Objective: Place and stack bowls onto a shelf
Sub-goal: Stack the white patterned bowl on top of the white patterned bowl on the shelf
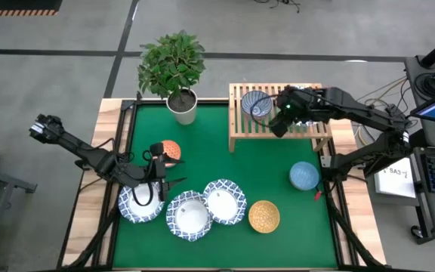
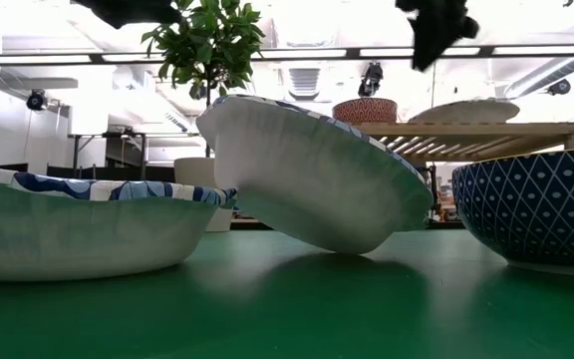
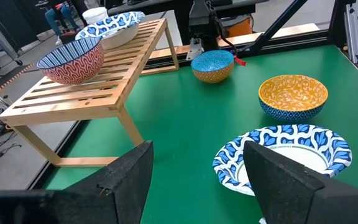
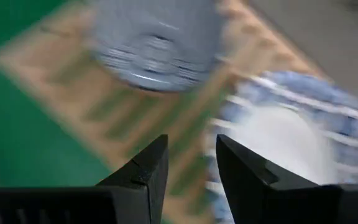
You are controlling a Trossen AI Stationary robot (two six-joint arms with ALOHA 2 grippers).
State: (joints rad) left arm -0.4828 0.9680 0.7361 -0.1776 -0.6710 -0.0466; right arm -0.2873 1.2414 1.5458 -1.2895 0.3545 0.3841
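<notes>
The wooden shelf stands at the table's far right. It carries a small bowl, red-patterned outside, and a wide white bowl with a blue rim, which my right arm hides from above. My right gripper hovers open and empty above the shelf, between these two bowls. Three wide blue-rimmed bowls sit near the front; one stands tilted. My left gripper is partly open over the leftmost one's far rim, holding nothing.
An orange-red bowl sits just beyond my left gripper. A yellow-orange bowl and a light blue bowl rest on the green mat's right part. A potted plant stands at the far edge, left of the shelf.
</notes>
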